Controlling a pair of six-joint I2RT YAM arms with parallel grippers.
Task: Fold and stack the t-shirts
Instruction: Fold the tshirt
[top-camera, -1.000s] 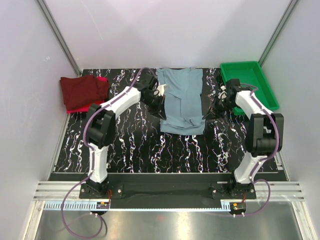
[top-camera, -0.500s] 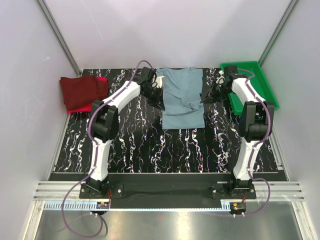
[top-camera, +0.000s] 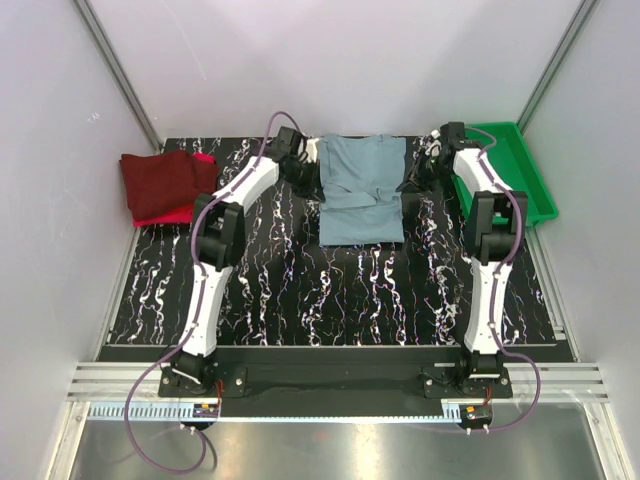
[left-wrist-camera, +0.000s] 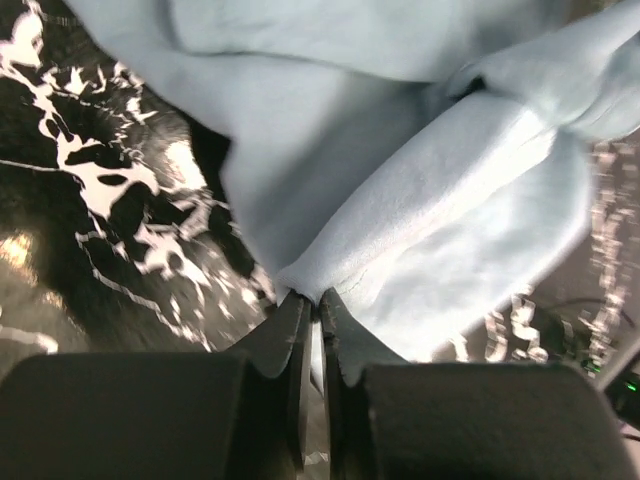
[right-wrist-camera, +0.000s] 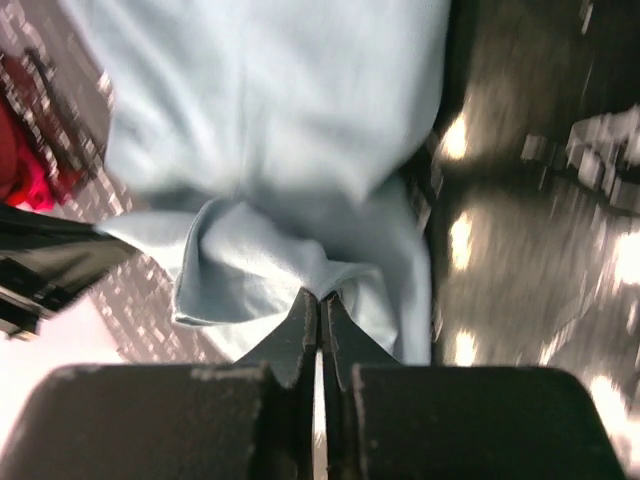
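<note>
2 arms reach to the far edge of the table (top-camera: 290, 290) in the top external view. The left gripper (top-camera: 308, 172) is at one side of the grey-blue t-shirt (top-camera: 362, 190) and the right gripper (top-camera: 410, 185) is at the other. The shirt lies part-folded at the middle of that edge. The maroon t-shirt (top-camera: 165, 180) sits on the red t-shirt (top-camera: 158, 216) at the far left corner, and the green tray (top-camera: 515, 165) is at the far right corner. The fingertips are too small here to read. The near hem looks nearly straight, but a crooked fold is a risk if 1 side lets go first.

In the left wrist view, the left gripper (left-wrist-camera: 312, 300) has its jaws almost together on a hem of the grey-blue t-shirt (left-wrist-camera: 400, 220), with only a thin slit between them. That grip looks slight, so the cloth could slip out and fall in a lump. How much cloth is pinched is hidden behind the fingers.

The right wrist view is blurred. The right gripper (right-wrist-camera: 320, 300) is clamped tight on a bunched fold of the grey-blue t-shirt (right-wrist-camera: 270, 120). It may hold more than 1 layer, which I cannot tell, and a lift could then drag the fold open. The red patch at the left edge is probably the far stack, but that is unclear.
</note>
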